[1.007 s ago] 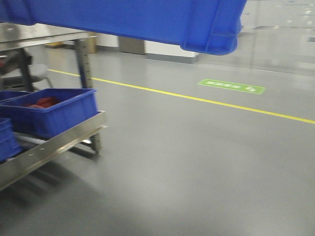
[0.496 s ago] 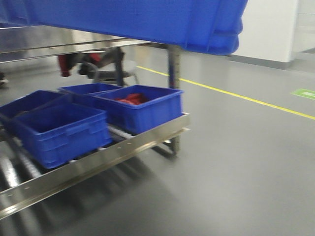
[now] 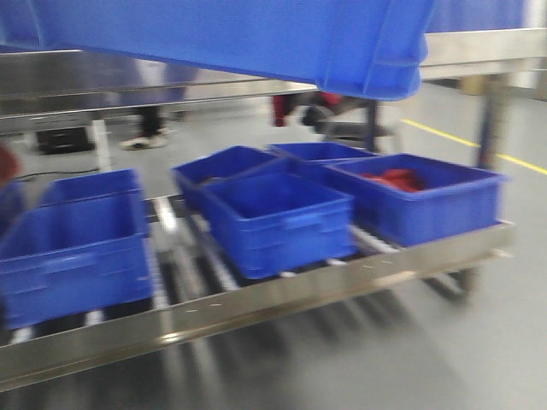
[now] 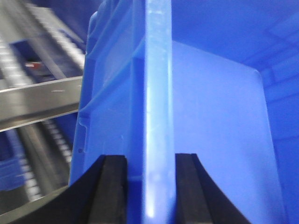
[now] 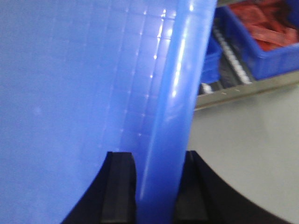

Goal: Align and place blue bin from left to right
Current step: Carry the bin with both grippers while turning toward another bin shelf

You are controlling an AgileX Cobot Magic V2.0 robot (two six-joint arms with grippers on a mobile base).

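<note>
High across the top of the front view, the blue bin (image 3: 256, 34) hangs in the air above the roller rack (image 3: 184, 256), carried by its rim. Both the left gripper (image 4: 150, 159) and the right gripper (image 5: 156, 156) are clenched on this rim, with one pad on each side of the wall. To carry it well, I think both arms must move at equal height, so the bin does not twist. Smaller bins (image 3: 278, 218) fill the rollers with only narrow gaps between them, and the steel front rail (image 3: 299, 297) is an edge to clear. Open floor (image 3: 479, 359) lies at the near right.
</note>
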